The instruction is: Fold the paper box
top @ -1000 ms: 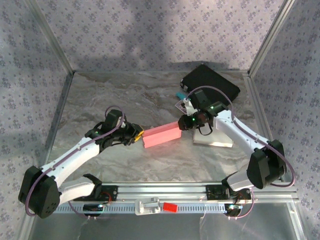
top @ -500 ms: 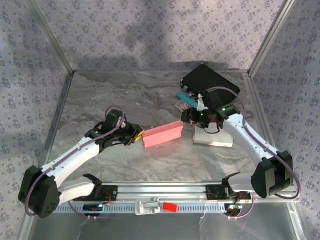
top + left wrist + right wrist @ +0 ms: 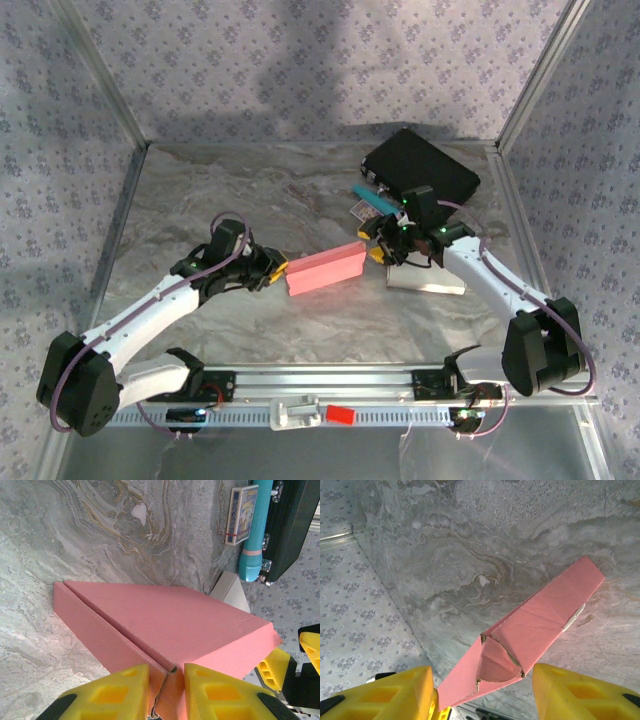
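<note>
The pink paper box [image 3: 325, 268] is held up over the middle of the table. My left gripper [image 3: 274, 268] is shut on its left end; in the left wrist view the yellow fingers [image 3: 117, 692] pinch the end flap of the pink box [image 3: 165, 615]. My right gripper [image 3: 376, 248] stands open just off the right end. In the right wrist view the pink box [image 3: 550, 610] shows its end flap tucked partly inward. That end sits between my spread right gripper [image 3: 482, 692] fingers without touching either.
A black case [image 3: 420, 168] lies at the back right. Beside it are a teal cylinder [image 3: 372, 198] and a small card pack [image 3: 361, 210]. A white flat block [image 3: 428, 276] sits under the right forearm. Metal frame rails edge the table.
The right gripper opened and let go of the box's right end, drew back a little, then came near it again. The left gripper kept its hold and place.
</note>
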